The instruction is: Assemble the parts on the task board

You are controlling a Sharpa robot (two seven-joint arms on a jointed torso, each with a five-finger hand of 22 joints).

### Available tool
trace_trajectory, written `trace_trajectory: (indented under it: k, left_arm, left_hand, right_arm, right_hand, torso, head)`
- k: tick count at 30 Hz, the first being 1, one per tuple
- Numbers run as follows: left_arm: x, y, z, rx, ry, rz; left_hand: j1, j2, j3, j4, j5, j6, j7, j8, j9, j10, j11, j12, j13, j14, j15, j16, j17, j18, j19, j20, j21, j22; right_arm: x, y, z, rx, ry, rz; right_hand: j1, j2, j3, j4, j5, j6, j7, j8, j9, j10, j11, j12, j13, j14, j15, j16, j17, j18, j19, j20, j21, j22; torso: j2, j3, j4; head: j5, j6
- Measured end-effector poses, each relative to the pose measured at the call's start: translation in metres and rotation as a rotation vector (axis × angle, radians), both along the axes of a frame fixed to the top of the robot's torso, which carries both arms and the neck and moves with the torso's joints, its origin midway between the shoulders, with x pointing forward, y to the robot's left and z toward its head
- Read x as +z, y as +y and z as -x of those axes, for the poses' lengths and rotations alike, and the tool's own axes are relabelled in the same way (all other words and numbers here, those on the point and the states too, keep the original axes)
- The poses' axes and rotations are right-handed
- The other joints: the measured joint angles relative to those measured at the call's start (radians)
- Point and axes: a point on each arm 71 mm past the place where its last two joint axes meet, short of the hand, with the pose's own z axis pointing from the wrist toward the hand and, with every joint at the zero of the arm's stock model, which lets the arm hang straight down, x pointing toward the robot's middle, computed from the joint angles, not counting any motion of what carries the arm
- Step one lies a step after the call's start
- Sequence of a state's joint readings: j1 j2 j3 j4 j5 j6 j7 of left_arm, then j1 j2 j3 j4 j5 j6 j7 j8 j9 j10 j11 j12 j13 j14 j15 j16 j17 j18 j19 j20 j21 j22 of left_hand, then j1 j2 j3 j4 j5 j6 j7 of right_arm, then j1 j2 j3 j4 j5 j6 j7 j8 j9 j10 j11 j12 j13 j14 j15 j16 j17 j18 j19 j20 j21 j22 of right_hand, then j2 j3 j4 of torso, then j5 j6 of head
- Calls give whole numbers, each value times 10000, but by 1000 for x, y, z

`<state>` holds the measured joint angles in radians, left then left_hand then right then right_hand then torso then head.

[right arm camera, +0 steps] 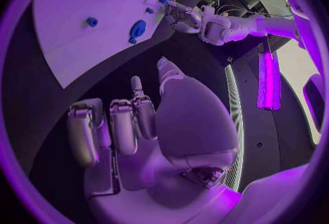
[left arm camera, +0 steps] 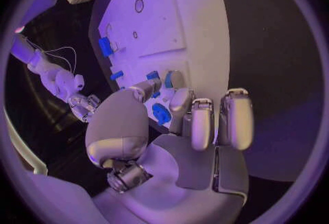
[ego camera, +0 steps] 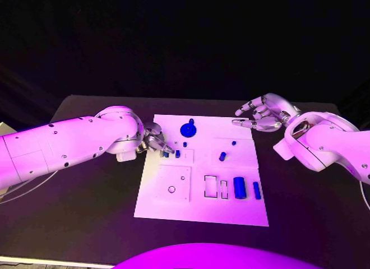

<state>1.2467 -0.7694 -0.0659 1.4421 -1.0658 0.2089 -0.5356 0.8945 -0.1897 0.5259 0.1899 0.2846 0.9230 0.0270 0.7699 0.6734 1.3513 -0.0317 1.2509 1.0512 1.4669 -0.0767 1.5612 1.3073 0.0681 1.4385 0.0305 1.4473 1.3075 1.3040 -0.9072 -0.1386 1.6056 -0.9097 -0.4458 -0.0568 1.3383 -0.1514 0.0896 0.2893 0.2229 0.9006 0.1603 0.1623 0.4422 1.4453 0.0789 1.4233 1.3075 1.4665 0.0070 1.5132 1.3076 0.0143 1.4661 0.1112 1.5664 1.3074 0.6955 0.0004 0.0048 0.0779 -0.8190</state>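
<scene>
Ok, your left hand [ego camera: 153,143] sits at the task board's [ego camera: 169,207] left edge, fingertips [left arm camera: 180,100] above small blue parts [ego camera: 170,153] there; can't tell if it's actually pinching one. Your right hand [ego camera: 263,115] hovers off the board's far right corner, fingers curled but apart, holding nothing. Other parts: round blue disc [ego camera: 188,130] near far edge, two blue bars [ego camera: 240,188] nearer you w/ slots alongside.

I see strong magenta-violet light over everything; the task board [ego camera: 201,190] glares nearly white in the head view, washing out its fine markings; the tabletop [ego camera: 80,224] stays dim and the background falls to black; both wrist views bend straight edges hard toward their dark circular rims; the nearest fingers [left arm camera: 233,119] look soft.
</scene>
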Motion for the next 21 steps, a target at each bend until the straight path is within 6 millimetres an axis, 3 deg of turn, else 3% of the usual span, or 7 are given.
trace_trajectory:
  k: [6,14,21]
  left_arm:
    - [0,-1,1,-18,2,9]
    - [0,-1,1,-3,-6,28]
    - [0,0,1,18,-16,52]
  left_hand:
    - [178,66,-87,33,0,0,0,0,-17,0,0,0,36,0,0,0,0,-1,0,0,0,0]
    - [784,467,-111,57,0,-1,0,0,-52,0,0,0,124,-29,-28,0,0,0,0,0,0,0]
    - [876,479,-84,30,41,0,0,-36,-62,-1,0,0,133,-36,-35,0,0,0,0,0,0,-1]
  right_arm:
    - [0,0,0,0,0,1]
    - [0,0,0,-3,2,2]
    - [0,0,0,-8,5,4]
  right_hand:
    - [0,0,0,0,0,0,0,0,0,0,0,0,0,0,0,0,-1,0,0,0,0,0]
    - [0,0,0,0,0,0,0,0,0,0,0,0,-1,0,0,0,-1,0,0,0,0,-2]
    - [0,0,0,0,0,0,0,0,0,0,0,0,-1,0,0,0,-2,0,0,0,0,-2]
  torso:
    - [0,-1,-1]
    - [0,-1,-1]
    - [5,-1,-2]
  head:
    - [-1,0]
    - [-4,0]
    - [-15,-5]
